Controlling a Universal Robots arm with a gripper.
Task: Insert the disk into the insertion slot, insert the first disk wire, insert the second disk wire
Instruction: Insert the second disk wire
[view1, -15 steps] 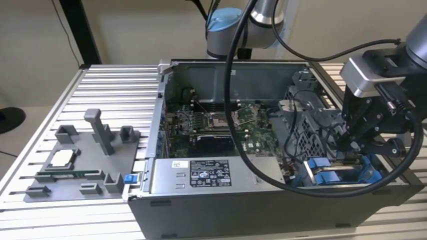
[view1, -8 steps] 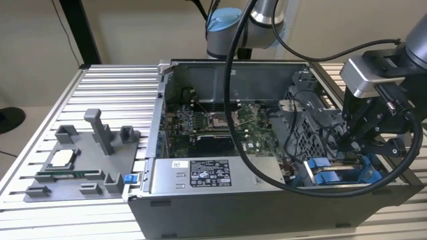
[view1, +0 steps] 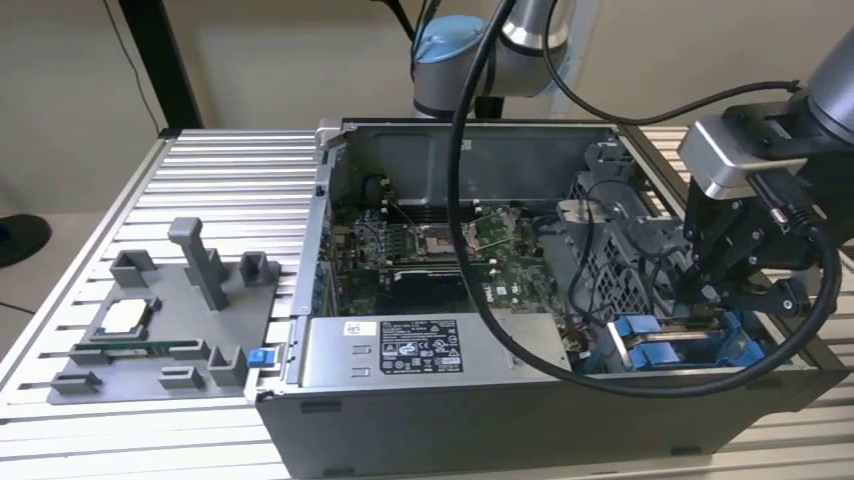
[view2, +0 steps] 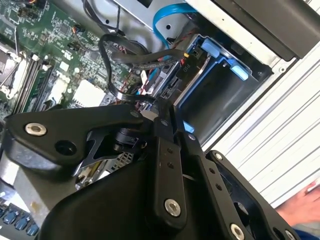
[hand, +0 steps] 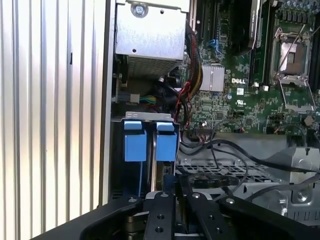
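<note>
Above the insertion slot (view1: 681, 345), the arm tilts its fingers (view1: 714, 290) downward.

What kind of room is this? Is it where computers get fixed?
Probably a robot lab or test workshop, not an ordinary repair shop. An opened computer case sits on a ribbed metal table, a robot arm reaches into it with its gripper, and a grey fixture tray holding parts lies beside it.

The exterior view looks down from above at the open grey metal computer case (view1: 534, 400). Both wrist views sit close over its green motherboard (view2: 55, 55) (hand: 250, 95).
</note>
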